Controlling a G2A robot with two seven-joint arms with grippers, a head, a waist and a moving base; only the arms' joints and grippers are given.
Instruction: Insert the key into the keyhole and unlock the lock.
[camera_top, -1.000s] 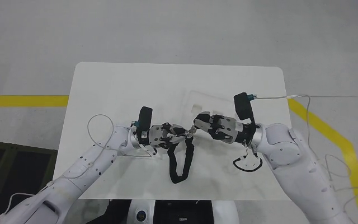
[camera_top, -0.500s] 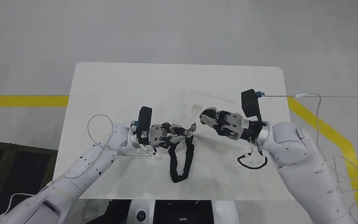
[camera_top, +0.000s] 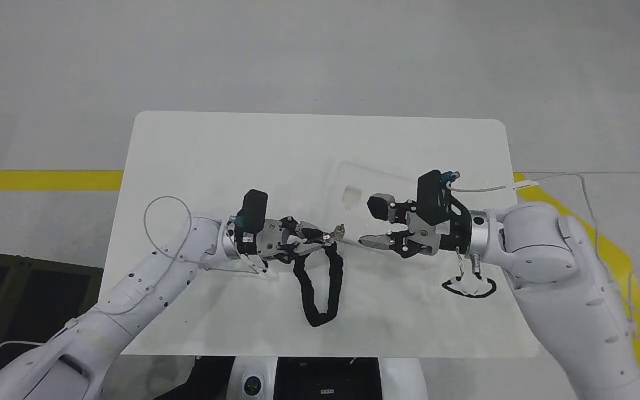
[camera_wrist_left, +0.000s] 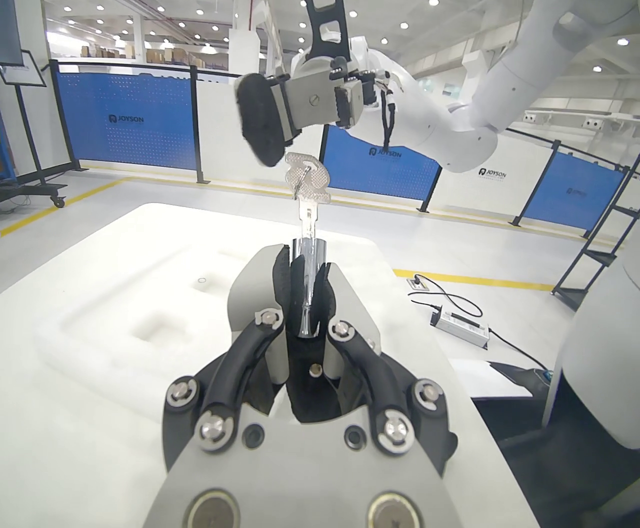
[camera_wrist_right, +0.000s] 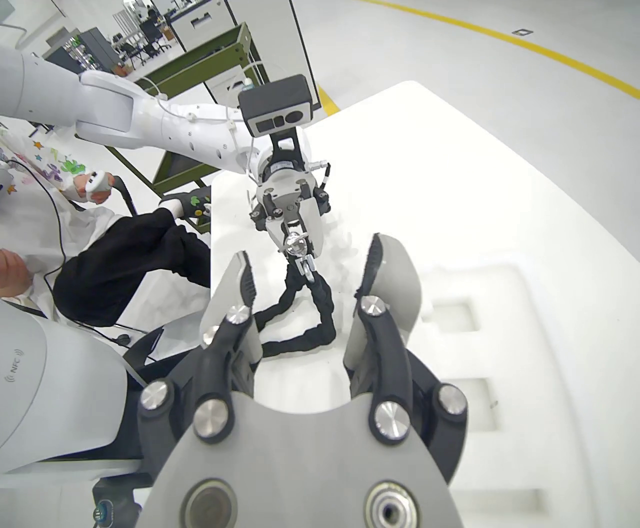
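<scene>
Now, key (camera_wrist_left: 307, 180) sits in the lock (camera_wrist_left: 306, 300), mid-frame from above. Left fingers (camera_wrist_left: 250, 290) are clenched on the lock's barrel. Right fingers (camera_wrist_right: 392, 280) are spread wide, just beside the key's head. Turning step, I'd say: pinch that head, then twist.

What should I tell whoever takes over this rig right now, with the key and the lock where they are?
Left tool: shut on the lock, held over the table; its black cable loop trails down onto the tabletop.
Right tool: open and empty, close to the key's head but not touching it.
Key: blade in the keyhole, head sticking out toward the right tool.
Done: key inserted.
Left: grip the key's head with the right tool, turn it and open the lock. I can't tell whether it has been turned at all.
</scene>
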